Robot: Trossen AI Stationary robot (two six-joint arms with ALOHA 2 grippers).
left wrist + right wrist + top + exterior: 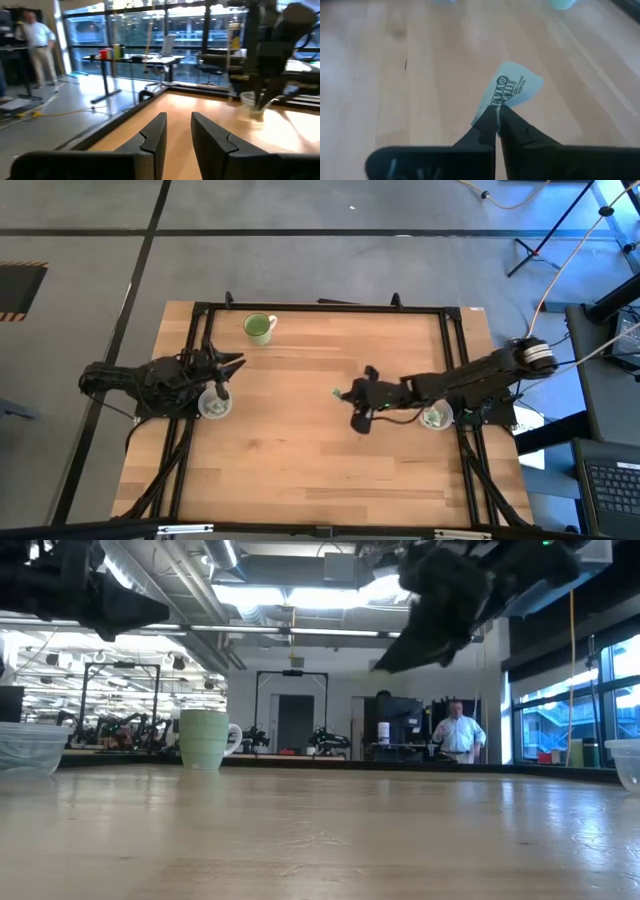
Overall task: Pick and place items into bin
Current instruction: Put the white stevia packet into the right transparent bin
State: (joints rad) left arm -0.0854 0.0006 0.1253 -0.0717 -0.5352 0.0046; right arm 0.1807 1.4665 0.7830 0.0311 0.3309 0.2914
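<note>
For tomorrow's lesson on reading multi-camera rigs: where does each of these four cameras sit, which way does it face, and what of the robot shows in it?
High view: above, looking straight down on the table; both arms show, left gripper, right gripper.
Low view: at tabletop height, facing the room; arms overhead, mug on the left.
Left wrist view: looks past its open fingers toward windows.
Right wrist view: looks down at the wood, fingers shut on a packet.
Shared: high and low views both show the mug; high and right wrist views both show the packet.

Bright ceiling lights (300, 595), window glare, blurred wrist views.
</note>
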